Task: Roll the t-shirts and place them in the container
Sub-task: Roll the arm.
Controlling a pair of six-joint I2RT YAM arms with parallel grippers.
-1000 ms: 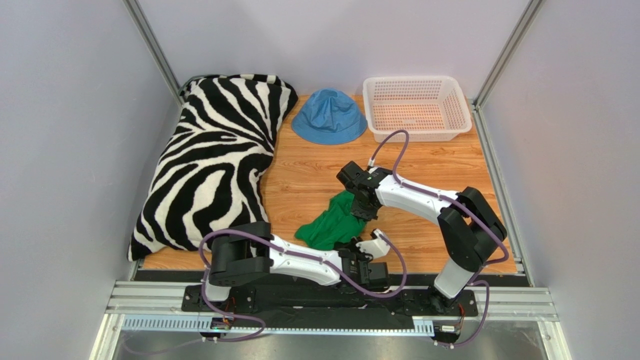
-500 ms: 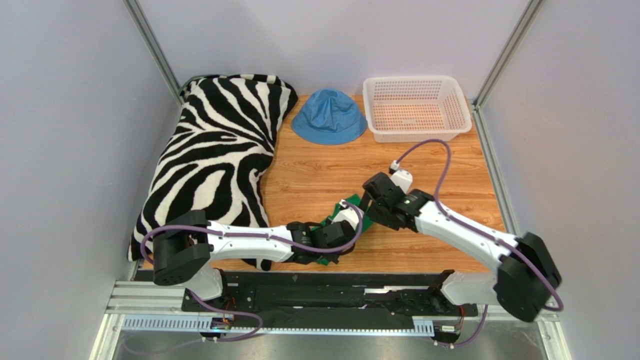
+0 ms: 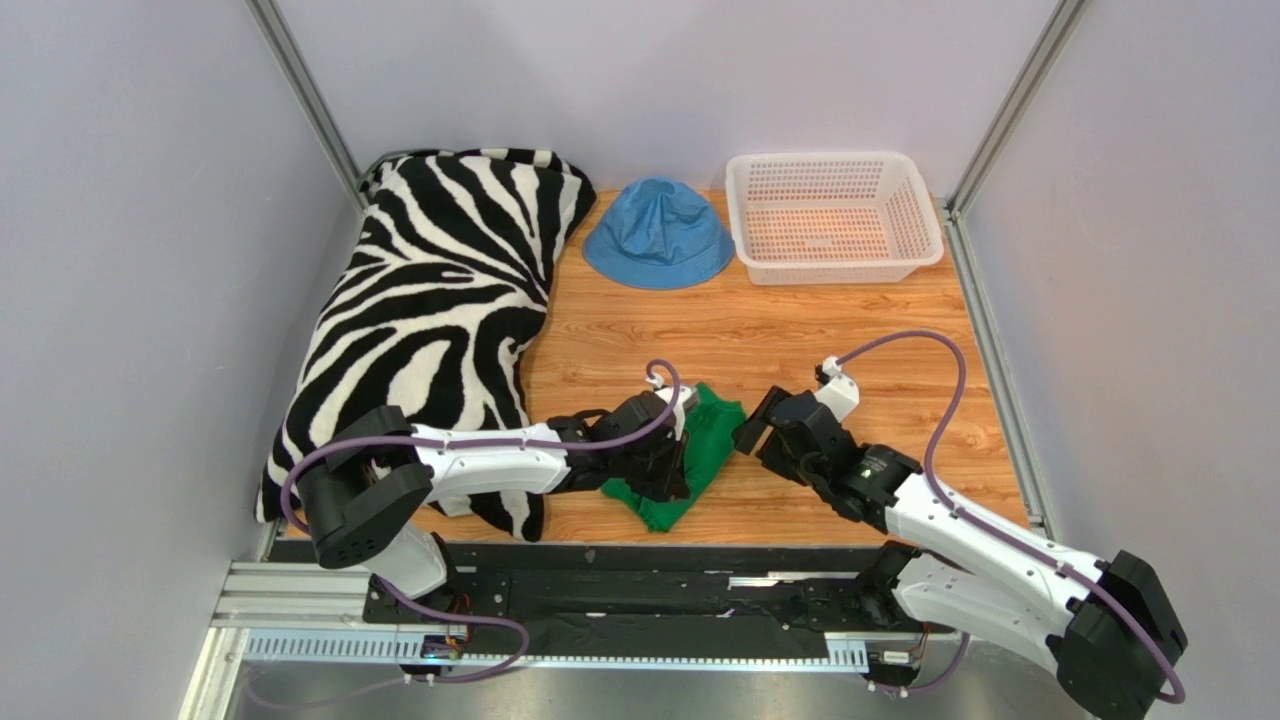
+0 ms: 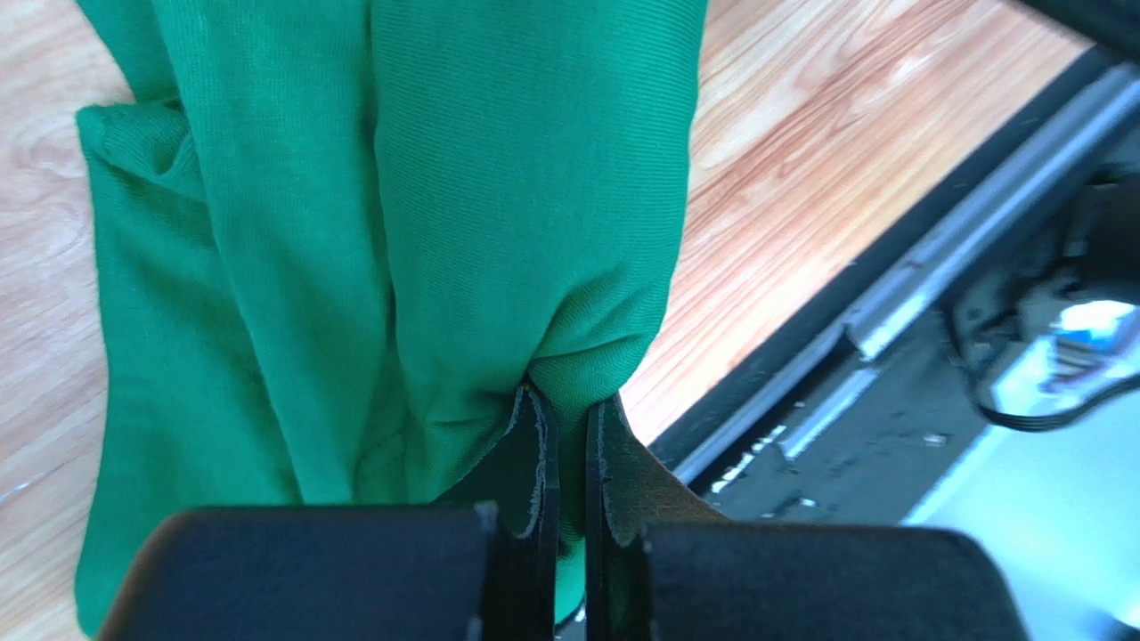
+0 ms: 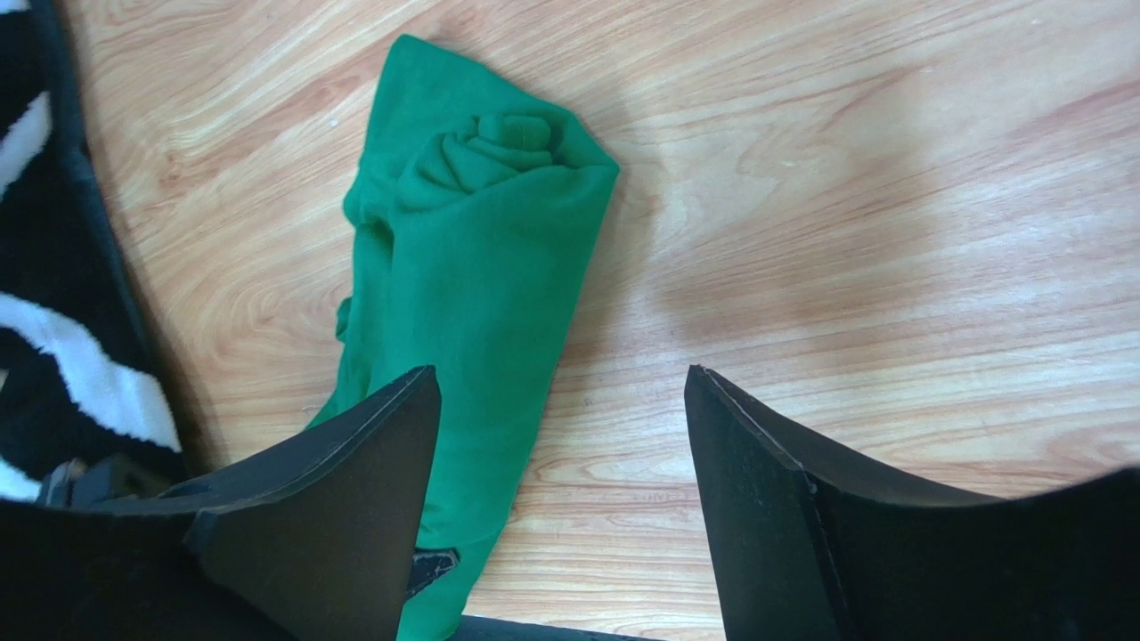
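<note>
Roughly diagonal: t-shirt [image 3: 703, 444] long axis near-left to far-right.

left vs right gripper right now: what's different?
The left gripper is shut on a fold of the green t-shirt; the right gripper is open and holds nothing. The left gripper sits over the shirt, the right gripper beside it above the wooden table. Both have black fingers and are close to the shirt.
</note>
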